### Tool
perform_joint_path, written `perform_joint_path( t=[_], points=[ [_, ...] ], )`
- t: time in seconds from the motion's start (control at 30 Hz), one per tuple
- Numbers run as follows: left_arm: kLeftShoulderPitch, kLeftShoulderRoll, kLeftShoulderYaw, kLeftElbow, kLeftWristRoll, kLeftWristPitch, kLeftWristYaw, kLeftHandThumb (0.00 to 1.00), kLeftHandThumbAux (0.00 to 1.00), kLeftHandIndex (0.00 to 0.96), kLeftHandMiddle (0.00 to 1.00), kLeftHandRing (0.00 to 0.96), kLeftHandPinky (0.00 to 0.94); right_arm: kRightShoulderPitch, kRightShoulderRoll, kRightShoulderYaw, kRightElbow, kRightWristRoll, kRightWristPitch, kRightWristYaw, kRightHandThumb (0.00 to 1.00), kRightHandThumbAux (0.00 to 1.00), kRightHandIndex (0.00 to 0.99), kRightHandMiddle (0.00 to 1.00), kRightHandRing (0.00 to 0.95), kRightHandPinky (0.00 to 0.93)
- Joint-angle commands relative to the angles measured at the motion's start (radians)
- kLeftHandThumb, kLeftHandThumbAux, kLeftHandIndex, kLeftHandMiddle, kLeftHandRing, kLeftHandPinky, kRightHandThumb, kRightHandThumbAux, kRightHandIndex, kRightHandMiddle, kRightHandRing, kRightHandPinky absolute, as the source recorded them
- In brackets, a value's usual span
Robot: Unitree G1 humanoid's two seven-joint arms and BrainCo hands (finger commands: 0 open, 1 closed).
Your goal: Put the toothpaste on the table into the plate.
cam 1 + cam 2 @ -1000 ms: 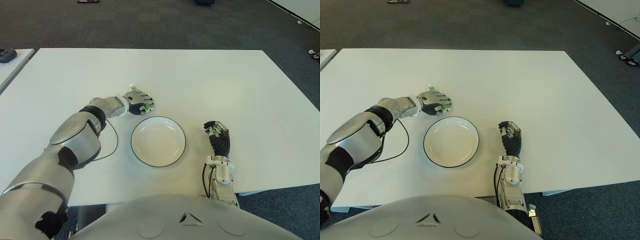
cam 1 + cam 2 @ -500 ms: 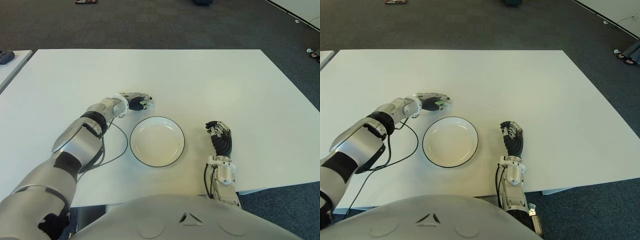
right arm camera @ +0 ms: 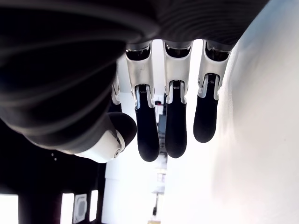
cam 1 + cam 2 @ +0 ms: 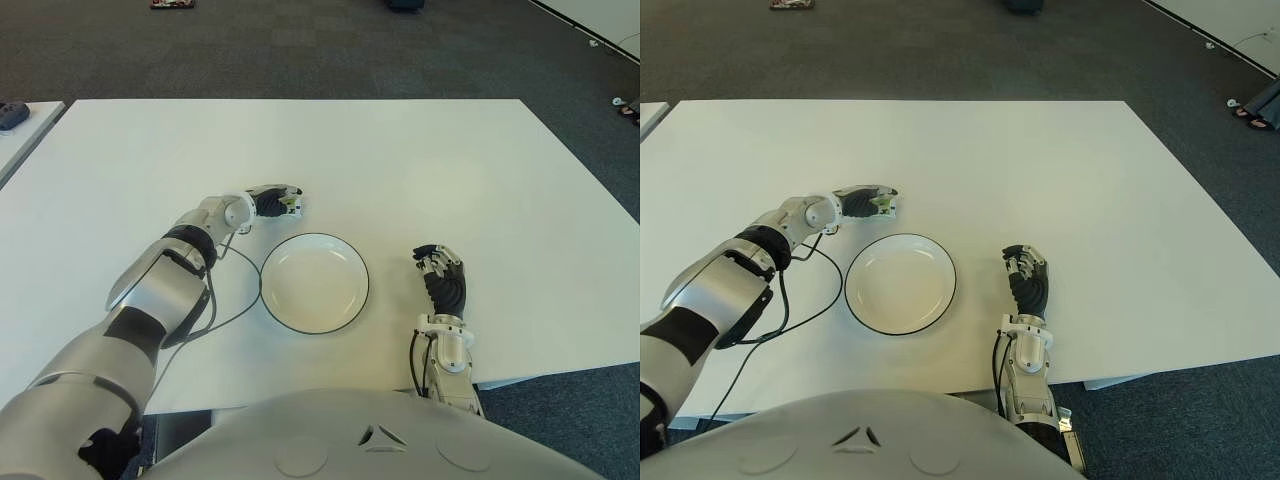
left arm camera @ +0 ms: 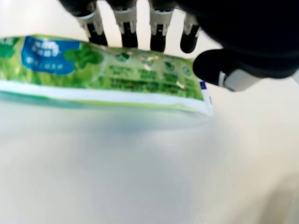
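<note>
**Plate bare, toothpaste in the left hand at its far-left rim**

Round white plate [image 4: 314, 282] with a dark rim, sitting on the white table [image 4: 450, 160] near the front edge, nothing in it. Just beyond its far-left edge, the left hand [image 4: 272, 201], reaching in from the left with a dark cable [image 4: 225, 300] trailing back along the arm. Green toothpaste [image 5: 107, 74] tube there too, seen close up in the wrist view: tipped up in the hand, four fingers [image 5: 124, 21] draped over its far side, thumb [image 5: 219, 70] pressed in by one end. Wrapped around the tube, then, a hold on it with the tube held up in the hand rather than lying on the table. Only a sliver of green showing between the fingers in the eye views.

Over on the right, the right hand [image 4: 442, 288], idle beside the plate near the front edge; fingers hanging loose and fairly straight in its own wrist view, gripping nothing.

Against a second ago: left hand was palm-down and spread over the tube with green poking out at both ends, a touch nearer the plate. Now rolled more onto its side, drawn a little farther from the rim, fingers tighter, most of the tube hidden. Cable loop swung wider across the table. Plate and right hand unchanged.
</note>
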Motion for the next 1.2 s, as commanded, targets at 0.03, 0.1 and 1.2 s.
perform_joint_path(
  t=[0.03,0.1,1.2],
  points=[
    [0.068,0.012,-0.006,0.043,0.015,0.072,-0.068,0.751,0.316,0.0,0.0,0.0,0.087,0.001,0.003,-0.001,-0.006,0.005,0.0,0.004,0.709,0.732,0.429,0.465,0.433,0.439],
    [0.068,0.012,-0.005,0.043,0.017,0.073,-0.068,0.751,0.316,0.0,0.0,0.0,0.088,0.002,0.003,-0.001,-0.008,0.005,0.0,0.003,0.709,0.732,0.429,0.467,0.438,0.442],
    [-0.032,0.067,-0.353,0.034,0.357,-0.024,0.098,0.805,0.326,0.09,0.202,0.305,0.415,0.009,0.005,-0.009,-0.029,-0.004,0.029,-0.006,0.708,0.733,0.428,0.466,0.439,0.437]
  ],
)
